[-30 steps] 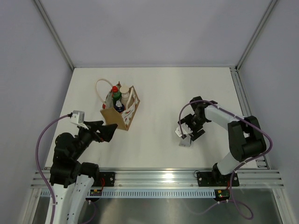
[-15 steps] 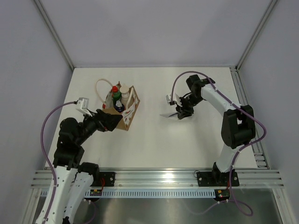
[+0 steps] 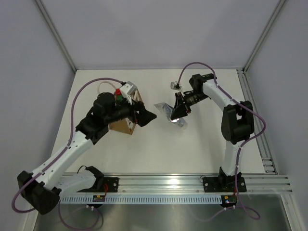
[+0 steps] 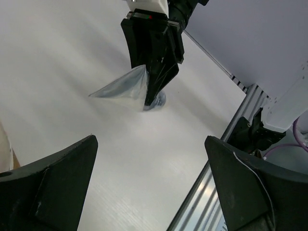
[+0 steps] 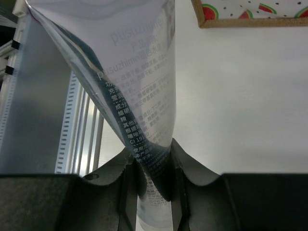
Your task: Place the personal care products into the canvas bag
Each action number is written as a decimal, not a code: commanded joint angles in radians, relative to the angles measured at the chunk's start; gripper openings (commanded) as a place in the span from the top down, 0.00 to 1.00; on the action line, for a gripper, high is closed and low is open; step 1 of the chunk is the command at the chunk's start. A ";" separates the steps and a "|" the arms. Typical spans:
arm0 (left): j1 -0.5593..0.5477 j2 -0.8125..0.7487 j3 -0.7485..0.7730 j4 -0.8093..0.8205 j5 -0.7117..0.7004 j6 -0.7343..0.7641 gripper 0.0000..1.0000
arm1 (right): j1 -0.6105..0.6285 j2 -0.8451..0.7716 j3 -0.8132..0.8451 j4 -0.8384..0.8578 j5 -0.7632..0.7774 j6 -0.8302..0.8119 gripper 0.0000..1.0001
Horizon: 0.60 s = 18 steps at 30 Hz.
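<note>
My right gripper (image 3: 176, 110) is shut on the silver-grey squeeze tube (image 3: 165, 109) and holds it above the table's middle. In the right wrist view the tube (image 5: 139, 77) is pinched between the fingers (image 5: 190, 168), its flat printed end fanning upward. The canvas bag (image 3: 120, 126) stands to the left, mostly hidden under my left arm. A green bottle with a red cap (image 3: 117, 93) pokes out of it. My left gripper (image 3: 146, 117) stands open just right of the bag, facing the tube (image 4: 126, 89). Its dark fingers (image 4: 48, 192) hold nothing.
A white rope handle (image 3: 102, 86) loops out behind the bag. The bag's watermelon-print side panel (image 5: 250, 10) shows at the top of the right wrist view. A metal rail (image 3: 163, 185) runs along the near table edge, and grey walls enclose the other sides.
My right gripper shut on the tube, lifted it and carried it up and left towards the bag. My left arm swung up and right over the bag, its gripper still open.
</note>
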 commanded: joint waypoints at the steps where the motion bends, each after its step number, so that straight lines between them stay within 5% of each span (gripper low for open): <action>1: -0.046 0.086 0.052 0.113 -0.024 0.101 0.01 | -0.003 -0.041 0.031 -0.345 -0.210 -0.033 0.86; 9: -0.063 0.206 0.153 0.083 -0.065 0.265 0.01 | -0.002 -0.114 0.001 -0.345 -0.197 -0.062 0.85; 18: -0.063 0.272 0.152 0.161 0.048 0.388 0.01 | 0.040 -0.173 -0.029 -0.345 -0.171 -0.105 0.85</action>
